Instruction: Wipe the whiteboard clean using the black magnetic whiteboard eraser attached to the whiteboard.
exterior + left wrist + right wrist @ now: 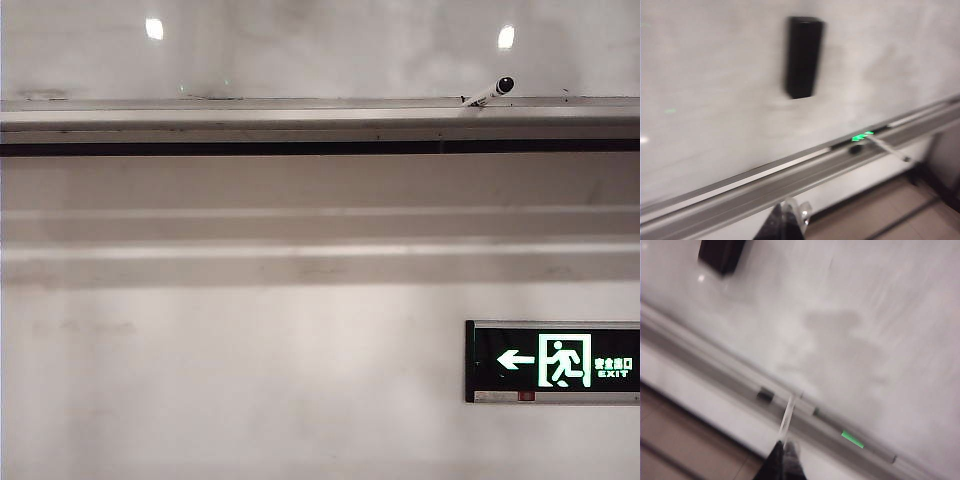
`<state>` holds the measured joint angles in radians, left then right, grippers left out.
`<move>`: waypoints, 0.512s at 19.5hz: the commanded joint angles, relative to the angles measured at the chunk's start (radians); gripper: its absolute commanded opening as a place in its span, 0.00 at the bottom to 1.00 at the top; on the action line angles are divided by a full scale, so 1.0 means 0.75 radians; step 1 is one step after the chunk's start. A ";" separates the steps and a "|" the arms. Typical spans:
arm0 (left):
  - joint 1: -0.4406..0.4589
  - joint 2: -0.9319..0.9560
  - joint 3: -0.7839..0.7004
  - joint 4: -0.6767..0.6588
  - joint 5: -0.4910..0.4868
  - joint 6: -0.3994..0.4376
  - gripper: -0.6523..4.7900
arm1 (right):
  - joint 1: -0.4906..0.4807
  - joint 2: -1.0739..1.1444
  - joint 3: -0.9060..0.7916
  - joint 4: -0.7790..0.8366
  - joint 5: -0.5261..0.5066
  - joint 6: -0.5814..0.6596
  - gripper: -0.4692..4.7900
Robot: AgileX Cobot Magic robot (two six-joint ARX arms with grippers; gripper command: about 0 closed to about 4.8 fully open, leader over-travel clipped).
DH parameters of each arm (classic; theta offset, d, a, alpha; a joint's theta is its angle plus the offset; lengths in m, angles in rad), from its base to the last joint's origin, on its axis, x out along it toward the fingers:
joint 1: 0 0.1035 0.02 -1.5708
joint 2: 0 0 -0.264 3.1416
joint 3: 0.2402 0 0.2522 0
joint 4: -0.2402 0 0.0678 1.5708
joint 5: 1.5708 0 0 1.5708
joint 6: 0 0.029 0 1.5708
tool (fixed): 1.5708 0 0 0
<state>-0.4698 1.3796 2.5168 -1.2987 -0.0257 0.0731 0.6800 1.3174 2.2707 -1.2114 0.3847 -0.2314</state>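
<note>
The black eraser (804,57) sticks upright on the glossy whiteboard (715,75), well above its silver rail (790,175). My left gripper (785,207) is shut and empty. It hangs below the rail, far short of the eraser. In the right wrist view the eraser (722,254) is cut off at the picture's corner. The whiteboard (880,315) there carries a grey smudge (840,340). My right gripper (783,446) is shut too, holds nothing, and sits off the board below the rail (730,375). Neither gripper appears in the exterior view, which shows the wall with a lit exit sign.
A white marker (490,92) lies on the rail (300,110) and pokes out past its edge; it also shows as the marker (885,148) and the marker (787,417). A lit exit sign (552,361) hangs on the wall. The brown floor (900,210) lies beneath the board.
</note>
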 commanded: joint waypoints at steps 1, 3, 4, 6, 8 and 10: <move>-0.002 -0.114 -0.038 -0.054 -0.156 0.007 0.11 | 0.001 -0.164 -0.286 0.184 0.002 0.029 0.09; -0.002 -0.225 -0.155 -0.062 -0.194 0.007 0.11 | 0.002 -0.315 -0.556 0.401 -0.031 0.030 0.09; -0.002 -0.300 -0.244 -0.060 -0.216 0.007 0.11 | 0.003 -0.399 -0.699 0.529 -0.050 0.032 0.09; -0.002 -0.460 -0.448 0.007 -0.231 -0.001 0.11 | 0.003 -0.535 -0.930 0.722 -0.068 0.047 0.09; -0.001 -0.646 -0.698 0.165 -0.231 -0.013 0.11 | 0.004 -0.637 -1.096 0.834 -0.068 0.084 0.09; -0.001 -0.834 -0.986 0.347 -0.230 -0.014 0.11 | 0.003 -0.702 -1.225 0.899 -0.065 0.106 0.09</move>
<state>-0.4698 0.7986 1.8645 -1.1431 -0.1947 0.0685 0.6819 0.8074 1.3903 -0.5903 0.3374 -0.1684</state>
